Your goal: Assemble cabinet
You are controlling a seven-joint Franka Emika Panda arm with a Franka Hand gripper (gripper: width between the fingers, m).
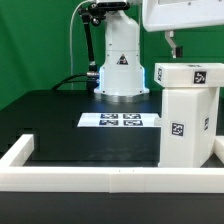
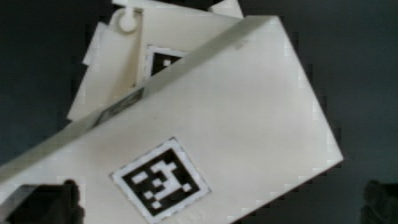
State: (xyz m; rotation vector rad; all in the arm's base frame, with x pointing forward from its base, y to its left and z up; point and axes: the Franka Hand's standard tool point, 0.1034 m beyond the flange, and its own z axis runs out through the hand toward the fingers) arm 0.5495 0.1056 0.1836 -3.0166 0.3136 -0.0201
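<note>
Below the spread, empty pincer (image 2: pixel 210 204), the cabinet (image 1: pixel 186 115) is shown upright on the tabletop (image 1: pixel 60 125) at the exterior view's right; its long axis is vertical, so a straight descent is judged likely.

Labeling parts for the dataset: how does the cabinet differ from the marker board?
The cabinet is a tall box standing upright; the marker board is a thin sheet lying flat. The cabinet sits at the exterior view's right near the border frame; the marker board lies mid-table before the robot base. Both are white with black-and-white tags.
</note>
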